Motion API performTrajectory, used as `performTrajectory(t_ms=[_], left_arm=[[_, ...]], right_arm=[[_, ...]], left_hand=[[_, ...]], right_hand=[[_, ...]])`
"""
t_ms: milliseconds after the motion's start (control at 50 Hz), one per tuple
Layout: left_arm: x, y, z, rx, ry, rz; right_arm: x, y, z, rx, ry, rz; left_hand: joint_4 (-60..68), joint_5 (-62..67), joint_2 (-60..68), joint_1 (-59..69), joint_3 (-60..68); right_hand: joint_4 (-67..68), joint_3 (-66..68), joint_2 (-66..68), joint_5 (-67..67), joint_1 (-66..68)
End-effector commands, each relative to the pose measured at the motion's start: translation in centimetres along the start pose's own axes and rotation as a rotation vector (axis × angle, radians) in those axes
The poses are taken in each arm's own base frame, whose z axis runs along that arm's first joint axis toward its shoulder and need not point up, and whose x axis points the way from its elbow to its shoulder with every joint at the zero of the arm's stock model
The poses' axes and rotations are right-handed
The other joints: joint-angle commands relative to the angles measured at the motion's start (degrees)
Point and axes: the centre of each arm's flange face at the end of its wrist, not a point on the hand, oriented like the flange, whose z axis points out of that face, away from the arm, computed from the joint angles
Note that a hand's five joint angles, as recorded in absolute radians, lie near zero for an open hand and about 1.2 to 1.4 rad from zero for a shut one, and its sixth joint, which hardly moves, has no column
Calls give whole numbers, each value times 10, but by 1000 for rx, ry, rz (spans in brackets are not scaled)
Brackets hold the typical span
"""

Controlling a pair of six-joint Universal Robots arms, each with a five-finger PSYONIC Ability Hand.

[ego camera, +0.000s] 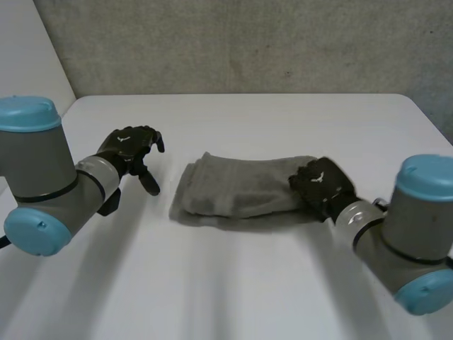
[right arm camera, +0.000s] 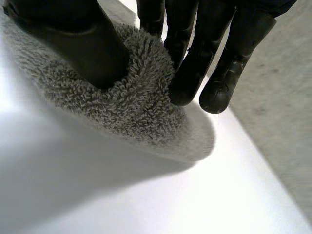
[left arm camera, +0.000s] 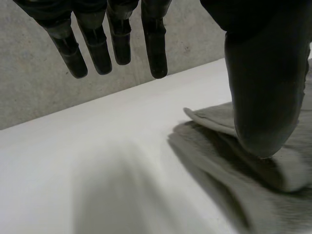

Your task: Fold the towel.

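A grey towel lies folded into a long strip across the middle of the white table. My right hand sits on the strip's right end. In the right wrist view its thumb and fingers pinch a bunched fold of the towel between them. My left hand hovers to the left of the towel, apart from it, with relaxed straight fingers above bare table. Its thumb hangs over the towel's left end in the left wrist view.
A grey wall rises behind the table's far edge. Bare table surface lies in front of the towel and to both sides of it. Both arms reach in from the near corners.
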Motion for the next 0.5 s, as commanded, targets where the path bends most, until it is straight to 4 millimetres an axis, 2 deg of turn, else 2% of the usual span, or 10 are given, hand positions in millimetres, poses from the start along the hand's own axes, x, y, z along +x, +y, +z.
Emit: performTrajectory(t_ms=[20, 160, 200, 220, 240, 260, 300, 420, 460, 500], left_arm=[[-1, -9, -8, 24, -6, 2], [-1, -19, -14, 52, -8, 2], [-1, -21, -14, 57, -8, 3], [-1, -21, -14, 58, -7, 3], [0, -21, -14, 58, -7, 3], [-1, -22, -14, 63, -7, 4], [-1, -24, -13, 69, -9, 5], [-2, -34, -10, 113, -12, 8], [-3, -36, -9, 124, -15, 9], [-3, -39, -8, 136, -16, 11]], right_arm=[[30, -25, -2, 39, -17, -223], [21, -58, 5, 106, -86, -243], [-3, -79, 8, 167, -135, -269], [-3, -79, 8, 167, -136, -270], [-19, -92, 7, 212, -164, -286], [-19, -92, 7, 212, -164, -286], [-44, -105, 11, 262, -212, -302], [-77, -107, 23, 292, -272, -315], [-105, -111, 29, 318, -311, -326], [-115, -111, 32, 325, -323, -325]], left_hand=[[-28, -6, -23, -22, -28], [-33, -11, -28, -27, -33], [-35, -13, -30, -29, -35], [-37, -14, -32, -30, -36], [-37, -14, -32, -30, -36], [-37, -14, -32, -30, -36], [-37, -14, -32, -30, -36], [-43, -21, -39, -37, -43], [-45, -23, -40, -39, -45], [-45, -23, -40, -39, -45]], right_hand=[[36, 58, 73, 39, 58], [36, 58, 73, 39, 58], [36, 58, 73, 39, 58], [36, 58, 73, 39, 58], [36, 58, 73, 39, 58], [36, 58, 73, 39, 58], [36, 58, 73, 39, 58], [36, 58, 73, 39, 58], [36, 58, 73, 39, 58], [36, 58, 73, 39, 58]])
